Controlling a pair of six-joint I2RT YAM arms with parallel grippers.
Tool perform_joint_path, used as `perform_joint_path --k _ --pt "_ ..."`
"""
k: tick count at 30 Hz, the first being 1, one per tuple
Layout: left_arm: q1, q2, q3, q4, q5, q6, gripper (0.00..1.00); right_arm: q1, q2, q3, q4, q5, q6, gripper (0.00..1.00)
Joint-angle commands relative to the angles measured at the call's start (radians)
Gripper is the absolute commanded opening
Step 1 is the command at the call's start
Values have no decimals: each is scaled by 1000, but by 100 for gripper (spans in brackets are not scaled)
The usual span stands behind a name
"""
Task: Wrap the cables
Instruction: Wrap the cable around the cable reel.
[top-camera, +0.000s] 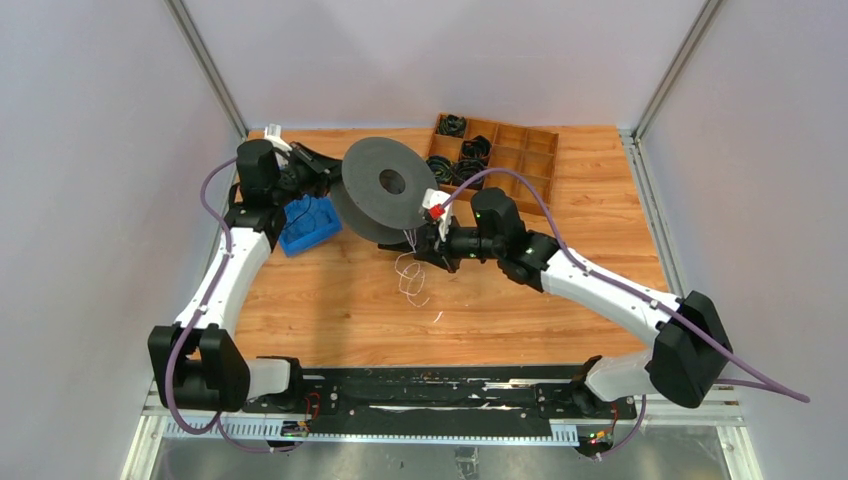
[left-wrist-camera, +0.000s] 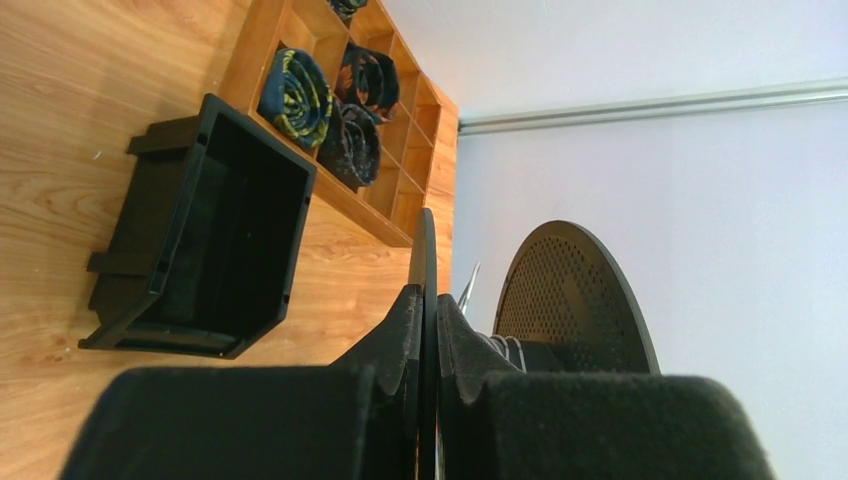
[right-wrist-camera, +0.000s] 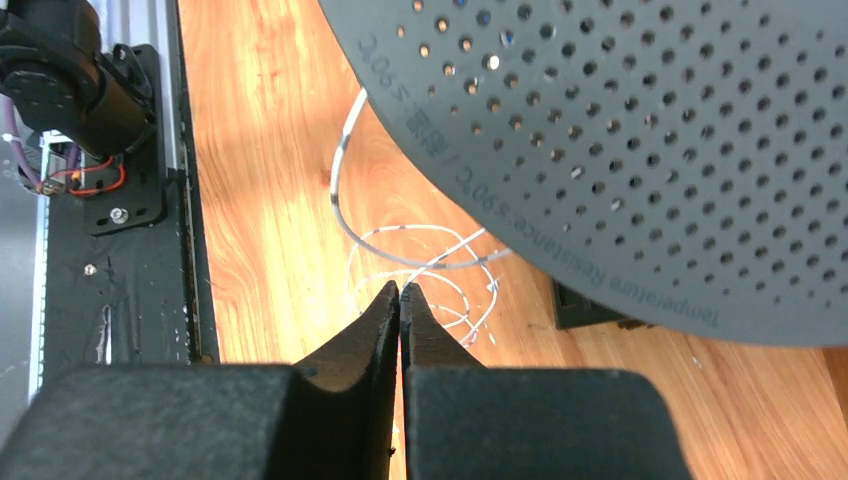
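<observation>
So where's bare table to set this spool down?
Bare tabletop between the left arm and the loose wire, by the front rail; another strip right of the wooden organizer. Crowded around the spool: blue bin, black box.

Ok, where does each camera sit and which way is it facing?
Top external: above and behind, looking down on the table; both arms show.
Left wrist: looks along the left hand, shut on the spool, toward a black bin.
Right wrist: looks past the shut right hand at the cables beneath the spool.
Shared: all three show the spool.
</observation>
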Motion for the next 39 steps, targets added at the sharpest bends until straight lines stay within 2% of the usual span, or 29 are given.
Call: perform_joint_path --k 1,12,26,35,39 --pt "34 -2 72 99 -96 -24 1 23 -32 -13 -138 8 -36 1" --pt "40 -6 78 77 -89 7 0 -48 -72 -41 -150 31 -63 1" --pt "33 -16 116 -15 -140 128 0 -43 -73 93 -277 -37 -142 1" --pt "5 -21 130 -59 -186 201 0 -33 -77 158 -325 68 -131 1" --pt "-8 -17 131 -60 -187 204 0 -32 -80 178 -339 62 -129 1"
